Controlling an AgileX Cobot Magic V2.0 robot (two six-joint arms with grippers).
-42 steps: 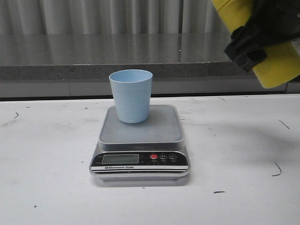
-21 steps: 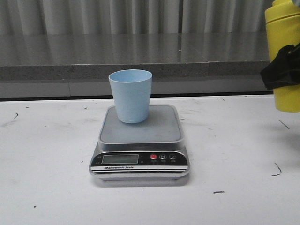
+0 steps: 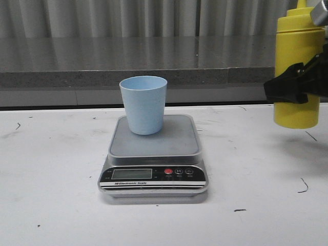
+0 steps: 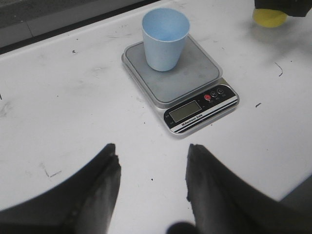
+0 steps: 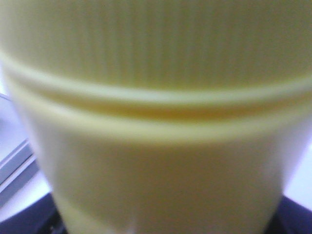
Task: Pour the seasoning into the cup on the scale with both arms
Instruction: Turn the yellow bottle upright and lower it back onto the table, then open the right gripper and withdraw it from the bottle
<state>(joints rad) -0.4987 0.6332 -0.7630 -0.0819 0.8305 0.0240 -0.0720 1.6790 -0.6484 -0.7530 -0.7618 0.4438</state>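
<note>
Yellow bottle upright, nozzle up, clamped in right gripper.
Held off table, right of cup on scale; left gripper spread, empty.

The cup is showing a pale, even light blue inside and out. The scale is wearing a grey platform, with a black-and-silver front panel carrying a greenish-grey display, one red button and two dark ones. The seasoning bottle is glowing solid yellow, filling the right wrist view with blurred yellow ridges and bands. The right gripper is showing plain black against it. The left gripper is appearing dark grey to black. The tabletop is looking white, flecked with small dark scuffs.
</note>
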